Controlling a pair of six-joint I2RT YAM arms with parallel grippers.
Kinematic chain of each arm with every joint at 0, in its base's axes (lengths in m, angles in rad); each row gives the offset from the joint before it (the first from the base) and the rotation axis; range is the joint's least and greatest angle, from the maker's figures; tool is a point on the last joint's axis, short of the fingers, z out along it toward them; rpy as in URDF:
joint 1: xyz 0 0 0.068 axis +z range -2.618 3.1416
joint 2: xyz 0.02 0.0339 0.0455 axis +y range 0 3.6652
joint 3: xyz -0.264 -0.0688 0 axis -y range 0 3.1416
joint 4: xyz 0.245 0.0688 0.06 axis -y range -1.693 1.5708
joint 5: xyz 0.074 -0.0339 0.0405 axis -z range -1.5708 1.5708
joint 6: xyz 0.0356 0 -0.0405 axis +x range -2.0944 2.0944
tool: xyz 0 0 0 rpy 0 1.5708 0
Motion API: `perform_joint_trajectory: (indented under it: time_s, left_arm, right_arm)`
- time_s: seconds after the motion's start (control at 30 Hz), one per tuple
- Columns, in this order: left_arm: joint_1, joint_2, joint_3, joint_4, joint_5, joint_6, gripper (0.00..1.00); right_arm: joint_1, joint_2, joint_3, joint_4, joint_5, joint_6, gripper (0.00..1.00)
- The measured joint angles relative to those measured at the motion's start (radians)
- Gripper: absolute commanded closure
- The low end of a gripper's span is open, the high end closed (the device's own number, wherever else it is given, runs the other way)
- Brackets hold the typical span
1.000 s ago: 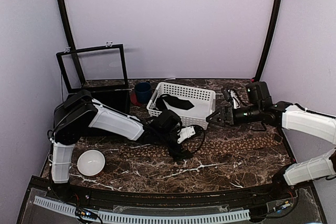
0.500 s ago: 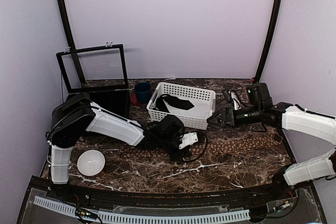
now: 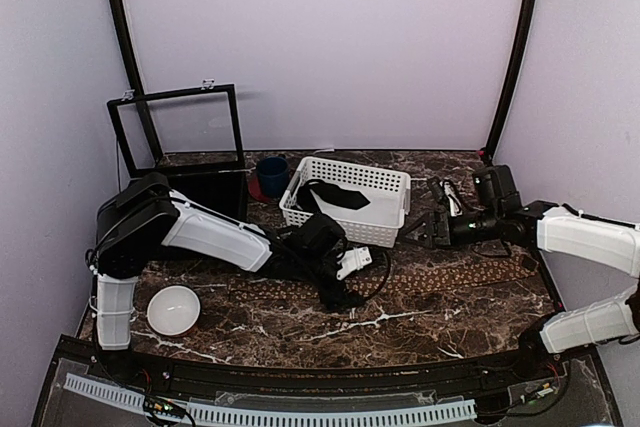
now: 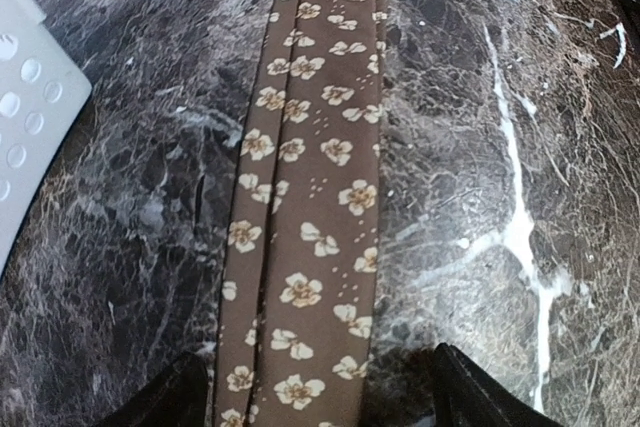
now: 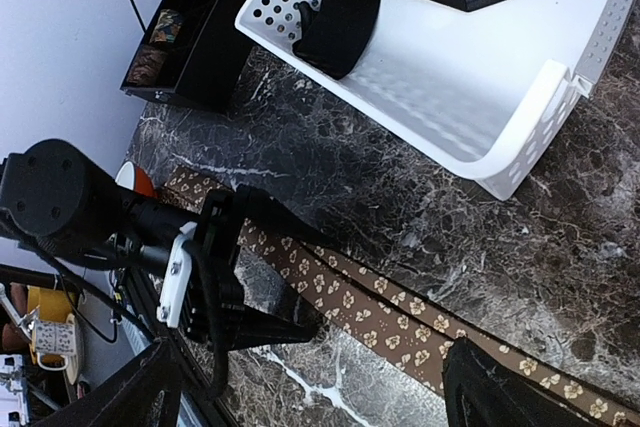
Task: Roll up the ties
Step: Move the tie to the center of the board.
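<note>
A brown necktie printed with small tan flowers lies flat and unrolled on the marble table, creased lengthwise. It runs straight out between the left gripper's spread fingers. The right gripper is also spread wide, and the tie slants across just ahead of it, ungripped.

**Soft, even light; crisp centres, murky corners**

Diffuse light from above washes the lilac walls evenly. It leaves only faint shadows on the dark, slightly glossy worktop. In the right wrist view the white basket nearly blows out. The tie is sharp, while the fingertips of the left pincer are black and blurred.
</note>
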Motion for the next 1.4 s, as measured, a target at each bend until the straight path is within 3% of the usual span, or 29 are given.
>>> perform_joint_trajectory:
  time_s: [0.17,0.37,0.57,0.8,1.2,1.4]
  left_arm:
    - [0.053,-0.003,-0.005,-0.024,0.060,-0.025,0.21]
    - [0.095,-0.115,-0.148,-0.034,0.059,-0.041,0.23]
    - [0.094,-0.157,-0.201,-0.041,0.057,-0.048,0.43]
    - [0.063,-0.070,-0.095,-0.031,0.059,-0.043,0.68]
    - [0.023,0.042,0.044,-0.010,0.101,-0.069,0.71]
    - [-0.002,0.181,0.245,-0.016,0.121,-0.101,0.71]
  right_arm:
    - [-0.002,0.000,-0.010,0.008,-0.018,0.009,0.10]
    - [-0.009,0.000,-0.025,0.021,-0.033,0.031,0.12]
    - [-0.031,0.000,-0.062,0.030,-0.047,0.074,0.14]
    - [-0.118,-0.021,-0.096,0.027,-0.090,0.126,0.15]
    - [-0.261,-0.074,-0.096,-0.025,-0.148,0.113,0.17]
    - [-0.302,-0.109,-0.096,-0.066,-0.159,0.097,0.17]
